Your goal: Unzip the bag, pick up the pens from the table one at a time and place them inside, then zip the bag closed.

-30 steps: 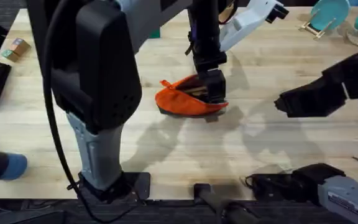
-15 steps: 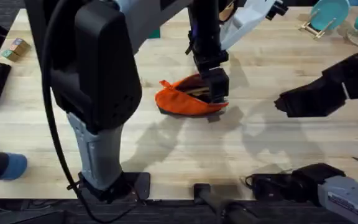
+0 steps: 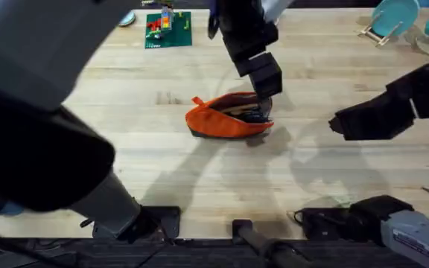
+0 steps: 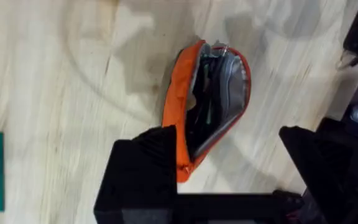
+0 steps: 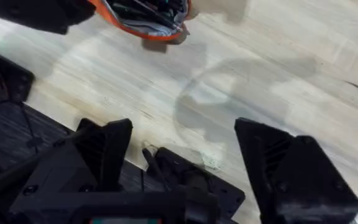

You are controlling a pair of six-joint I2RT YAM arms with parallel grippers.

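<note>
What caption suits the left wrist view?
Open orange pouch on the wooden table, pens inside, left pincer open above it.

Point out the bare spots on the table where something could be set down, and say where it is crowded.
Free: the table between the bag and the arm bases, and the planks between the bag and the green plate. Crowded: around the bag, where the left gripper hangs.

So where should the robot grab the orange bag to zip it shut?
Probably the zipper pull, which I cannot pick out. The bag lies on its side on the table, mouth gaping toward the far side, pens inside. Come from above at one end of the opening, the other fingers steadying the fabric.
</note>
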